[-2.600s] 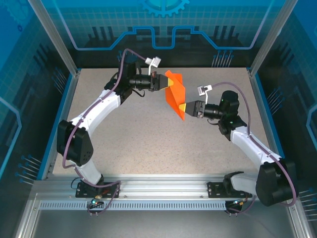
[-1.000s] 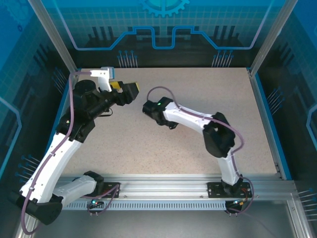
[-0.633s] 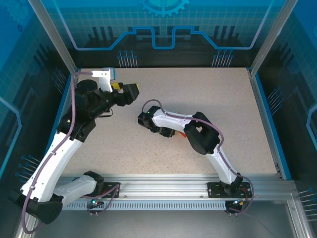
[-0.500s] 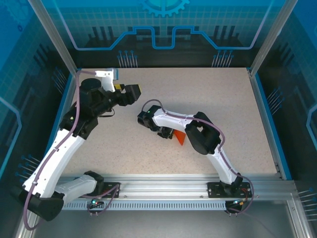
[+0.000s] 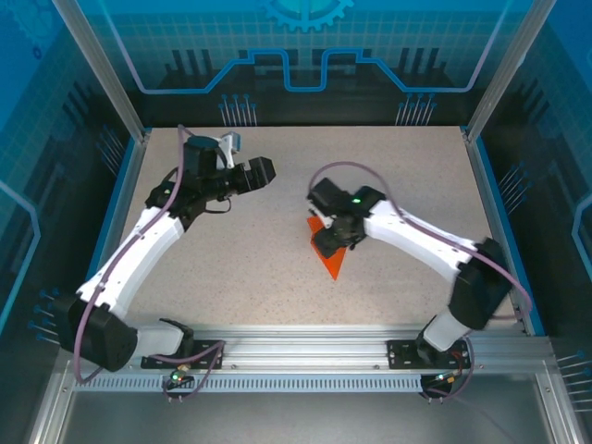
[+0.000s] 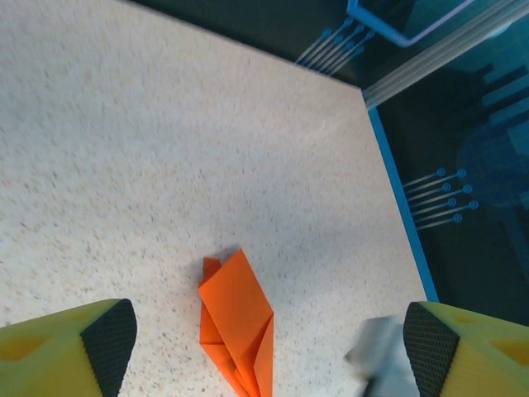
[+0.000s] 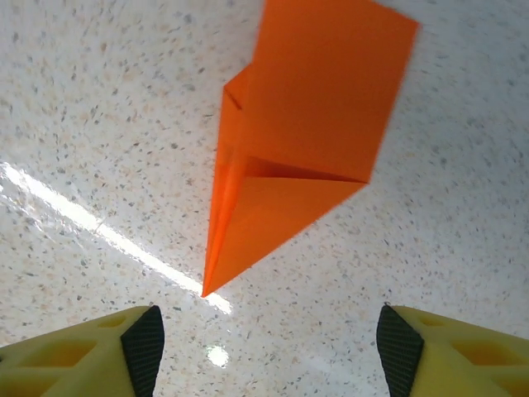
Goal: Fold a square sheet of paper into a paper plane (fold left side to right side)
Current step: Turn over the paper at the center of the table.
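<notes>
The paper plane [image 5: 331,260], a slim bright orange dart, lies flat on the speckled table just right of centre, its tip toward the near edge. My right gripper [image 5: 334,237] hovers over the plane's wide end. In the right wrist view the plane [image 7: 297,149] lies free ahead of the open right gripper [image 7: 271,341], with bare table between the pads. My left gripper [image 5: 263,172] is at the back left, well clear of the plane. In the left wrist view it [image 6: 269,337] stands open, looking across the table at the plane [image 6: 238,318].
The speckled table [image 5: 231,250] is bounded by blue rails left and right [image 5: 495,213] and a glass back wall. A blurred grey part of the right arm [image 6: 376,364] shows near the left gripper's right finger. The arm bases sit on the metal rail [image 5: 296,347] at the near edge.
The right arm has come down and opened its jaws, leaving the plane lying on the table. The left gripper has shifted to the left.
</notes>
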